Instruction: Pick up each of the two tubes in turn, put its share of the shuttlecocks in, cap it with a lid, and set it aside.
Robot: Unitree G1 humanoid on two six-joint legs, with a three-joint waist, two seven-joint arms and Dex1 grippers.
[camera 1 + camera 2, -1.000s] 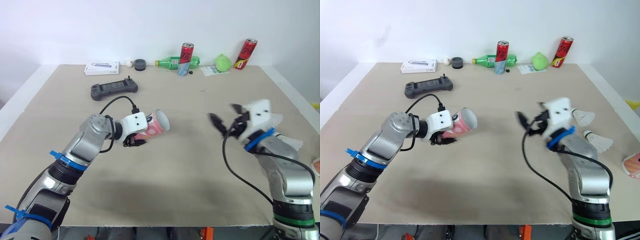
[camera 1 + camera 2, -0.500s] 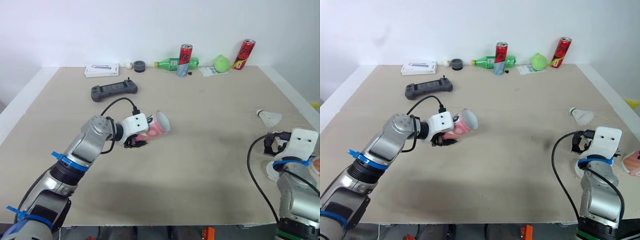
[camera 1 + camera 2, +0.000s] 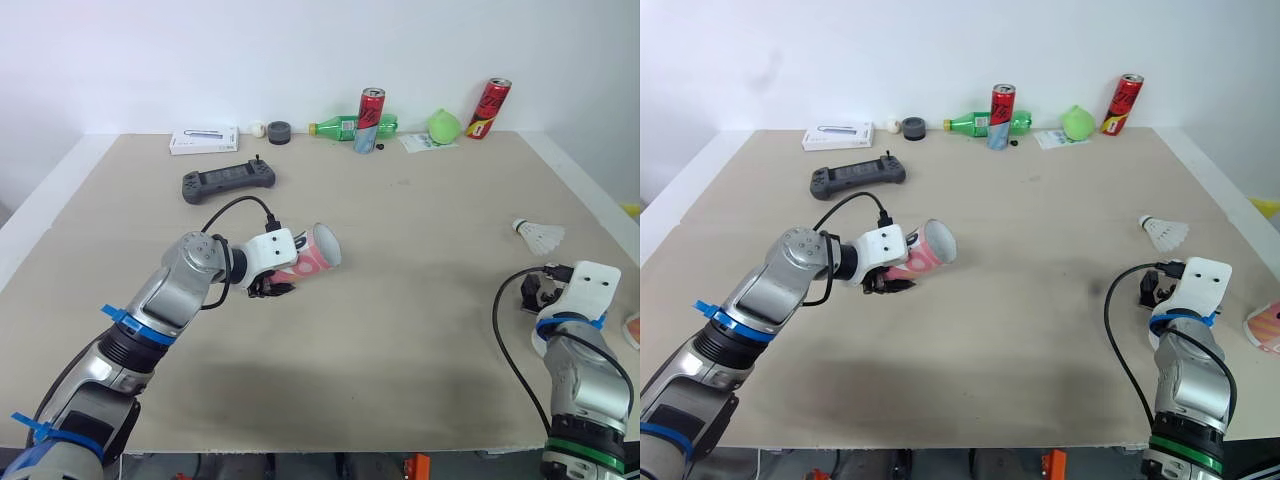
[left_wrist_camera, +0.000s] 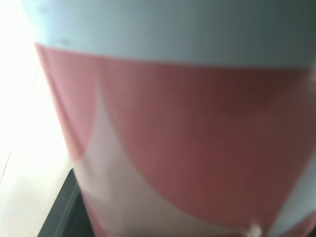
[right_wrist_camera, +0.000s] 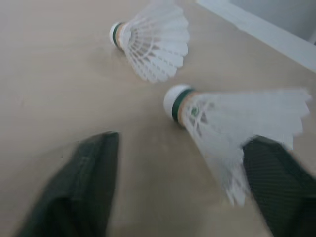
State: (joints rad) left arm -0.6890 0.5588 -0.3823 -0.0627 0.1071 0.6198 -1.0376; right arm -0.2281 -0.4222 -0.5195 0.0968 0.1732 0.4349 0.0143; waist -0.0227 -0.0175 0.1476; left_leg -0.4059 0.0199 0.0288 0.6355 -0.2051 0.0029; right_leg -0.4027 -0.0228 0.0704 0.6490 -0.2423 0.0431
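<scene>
Early days, I'd say. Left end effector (image 3: 268, 285) is clamped on the pink-and-white cardboard tube (image 3: 315, 255), held sideways over the tabletop (image 3: 400, 330), no lid yet. Right end effector (image 5: 181, 139) is spread wide either side of a white feathered shuttlecock (image 5: 222, 123), with a second shuttlecock (image 5: 153, 42) just beyond it.

- No text, brand or number legible in any view.
- Red can (image 3: 373, 108) and second red can (image 3: 489, 108): print too small to read.
- White box (image 3: 204, 138): dark mark, unreadable.
- Green bottle (image 3: 340, 127): label unreadable.
- Tube (image 3: 318, 252): pink-and-white pattern, no lettering made out.
</scene>
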